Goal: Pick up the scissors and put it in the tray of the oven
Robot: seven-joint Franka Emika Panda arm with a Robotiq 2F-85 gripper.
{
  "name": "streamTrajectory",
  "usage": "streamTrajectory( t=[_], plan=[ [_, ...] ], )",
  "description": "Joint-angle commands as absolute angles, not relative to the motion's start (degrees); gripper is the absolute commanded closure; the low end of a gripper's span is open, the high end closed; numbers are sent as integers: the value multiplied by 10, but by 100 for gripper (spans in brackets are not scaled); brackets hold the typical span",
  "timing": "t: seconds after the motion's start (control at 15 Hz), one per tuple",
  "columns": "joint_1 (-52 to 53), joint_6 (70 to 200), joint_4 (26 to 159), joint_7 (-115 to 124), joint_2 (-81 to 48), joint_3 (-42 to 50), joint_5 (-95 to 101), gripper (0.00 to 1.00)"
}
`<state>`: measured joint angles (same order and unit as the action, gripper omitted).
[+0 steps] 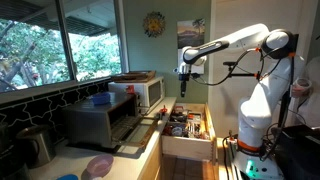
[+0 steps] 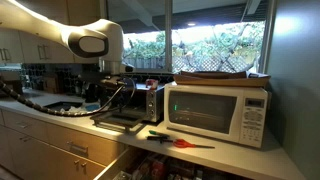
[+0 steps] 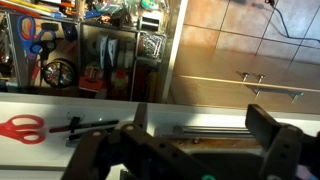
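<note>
Gripper (image 3: 200,122) wide open, empty (nothing grabbed yet); scissors (image 3: 22,128) lie on the counter (image 3: 60,106), oven (image 1: 100,121) trip not started.

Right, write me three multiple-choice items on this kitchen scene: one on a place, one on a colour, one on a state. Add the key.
1. Where do the scissors lie?
A. on the counter in front of the microwave
B. on top of the microwave
C. on the floor

2. What colour are the scissors' handles?
A. blue
B. green
C. red

3. How is the oven front door?
A. shut
B. dropped open
C. missing

Key:
1 A, an exterior view shows them flat on the counter in front of the microwave.
2 C, the wrist view shows red handles.
3 B, the door lies folded down before the dark cavity in both exterior views.
</note>
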<state>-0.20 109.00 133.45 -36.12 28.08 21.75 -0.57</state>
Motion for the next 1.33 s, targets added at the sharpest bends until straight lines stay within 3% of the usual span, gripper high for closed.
streamTrajectory(
  t=[0.0, 0.2, 0.87, 1.27],
  plan=[
    [-21, 1088, 1333, -369, 277, 202, -15, 0],
    [-21, 1088, 1333, -369, 277, 202, -15, 0],
    [-90, 1353, 1302, -194, 125, 227, -71, 0],
    [-147, 1372, 1245, -93, 41, 230, -107, 0]
  ],
)
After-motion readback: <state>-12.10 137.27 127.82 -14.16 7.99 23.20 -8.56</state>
